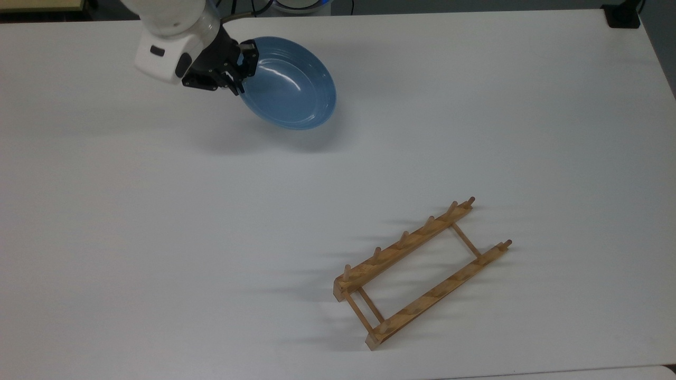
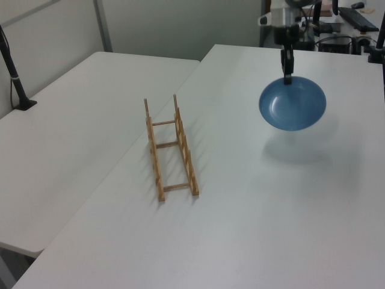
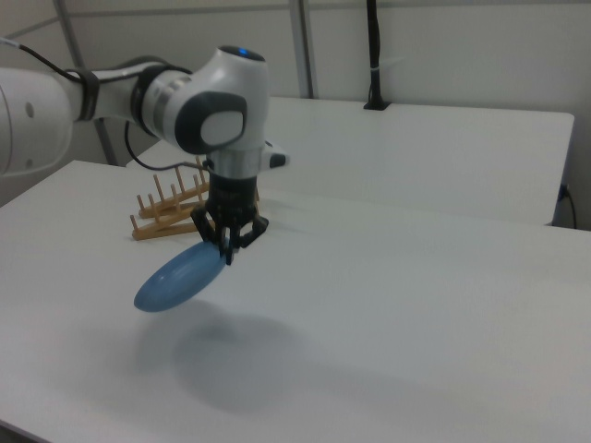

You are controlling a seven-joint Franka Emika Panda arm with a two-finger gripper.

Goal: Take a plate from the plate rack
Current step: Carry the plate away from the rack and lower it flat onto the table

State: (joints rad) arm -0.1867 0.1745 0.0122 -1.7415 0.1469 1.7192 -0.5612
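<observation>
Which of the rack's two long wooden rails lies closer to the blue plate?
The rail on the upper-left side in the top view, the one facing the plate. The other rail lies beyond it, toward the table's near edge in the top view.

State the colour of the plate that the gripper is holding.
The plate is glossy light blue, clearest in the top view, clamped at its rim by the gripper.
</observation>
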